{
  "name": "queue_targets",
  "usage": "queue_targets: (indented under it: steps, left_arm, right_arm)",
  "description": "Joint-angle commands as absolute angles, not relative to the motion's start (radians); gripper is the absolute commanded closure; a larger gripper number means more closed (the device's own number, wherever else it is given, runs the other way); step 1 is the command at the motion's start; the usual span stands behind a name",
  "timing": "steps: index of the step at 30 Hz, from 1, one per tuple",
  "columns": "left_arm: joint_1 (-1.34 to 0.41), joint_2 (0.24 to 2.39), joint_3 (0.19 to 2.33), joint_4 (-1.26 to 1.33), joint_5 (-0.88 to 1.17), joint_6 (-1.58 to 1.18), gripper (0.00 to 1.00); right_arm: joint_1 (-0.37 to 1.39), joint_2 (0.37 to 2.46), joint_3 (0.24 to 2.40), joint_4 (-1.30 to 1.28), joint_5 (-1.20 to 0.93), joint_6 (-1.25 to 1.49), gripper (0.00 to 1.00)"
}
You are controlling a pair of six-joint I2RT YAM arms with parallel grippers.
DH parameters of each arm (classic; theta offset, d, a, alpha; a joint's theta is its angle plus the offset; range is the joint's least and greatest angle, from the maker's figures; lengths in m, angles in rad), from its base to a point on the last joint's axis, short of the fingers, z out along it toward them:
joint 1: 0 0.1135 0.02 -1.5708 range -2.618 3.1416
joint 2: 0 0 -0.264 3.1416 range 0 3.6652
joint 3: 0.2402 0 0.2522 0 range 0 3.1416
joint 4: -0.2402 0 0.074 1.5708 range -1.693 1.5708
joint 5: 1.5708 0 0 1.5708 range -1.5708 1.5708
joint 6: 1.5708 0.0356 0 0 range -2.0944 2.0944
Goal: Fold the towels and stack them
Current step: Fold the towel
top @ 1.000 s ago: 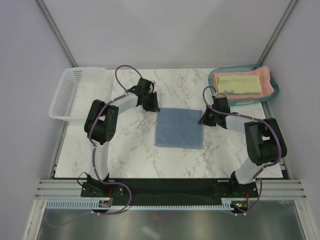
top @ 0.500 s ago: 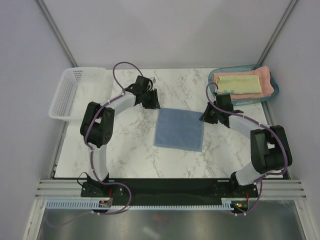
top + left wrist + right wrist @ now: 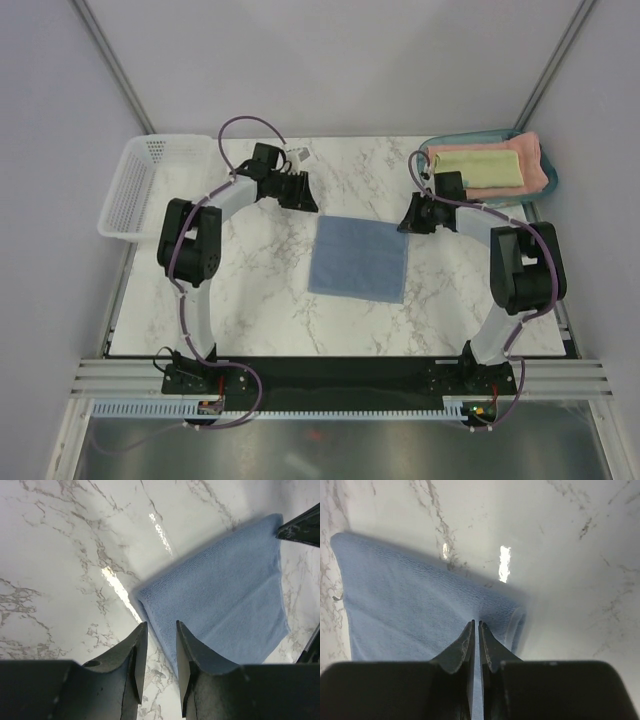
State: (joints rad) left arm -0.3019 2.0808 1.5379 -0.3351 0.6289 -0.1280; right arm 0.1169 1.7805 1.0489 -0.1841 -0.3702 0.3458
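The grey-blue towel [image 3: 360, 258] lies flat on the marble table's middle; it also shows in the left wrist view [image 3: 225, 605] and the right wrist view [image 3: 405, 605]. My left gripper [image 3: 304, 201] [image 3: 161, 632] is open and empty, just off the towel's far left corner. My right gripper [image 3: 409, 223] [image 3: 476, 630] is shut, low over the towel's far right corner, where the edge curls up a little. The pale-yellow towel [image 3: 478, 167] lies folded on the salmon-pink towel [image 3: 536, 168] at the back right.
The stacked towels rest in a teal tray [image 3: 437, 150] at the back right corner. A white plastic basket [image 3: 135, 185] stands at the back left. Grey walls close in the table's sides and back.
Both arms have reached farther back. My left gripper has moved up, off the towel's corner. My right gripper has moved a little back. The blue towel has stayed flat.
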Motion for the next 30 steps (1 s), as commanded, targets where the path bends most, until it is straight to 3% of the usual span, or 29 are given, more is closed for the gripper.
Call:
queue_targets:
  steps: [1, 8, 13, 18, 23, 30]
  left_arm:
    - [-0.310, 2.131, 1.575, -0.342, 0.721, -0.040, 0.64]
    - [-0.299, 2.180, 1.614, -0.356, 0.718, -0.002, 0.61]
    - [-0.284, 2.186, 1.650, -0.385, 0.735, 0.078, 0.53]
    - [-0.279, 2.201, 1.666, -0.422, 0.764, 0.147, 0.44]
    - [-0.279, 2.269, 1.770, -0.486, 0.765, 0.144, 0.45]
    - [-0.279, 2.344, 1.845, -0.557, 0.822, 0.147, 0.45]
  right_arm:
    - [0.089, 1.792, 1.040, -0.155, -0.411, 0.308, 0.86]
    - [0.069, 1.855, 1.043, -0.147, -0.428, 0.290, 0.85]
    - [0.055, 1.855, 1.054, -0.155, -0.437, 0.282, 0.82]
    - [0.054, 1.787, 1.052, -0.169, -0.466, 0.253, 0.69]
    - [0.037, 1.741, 1.065, -0.184, -0.448, 0.195, 0.57]
    - [0.011, 1.801, 1.098, -0.198, -0.479, 0.169, 0.56]
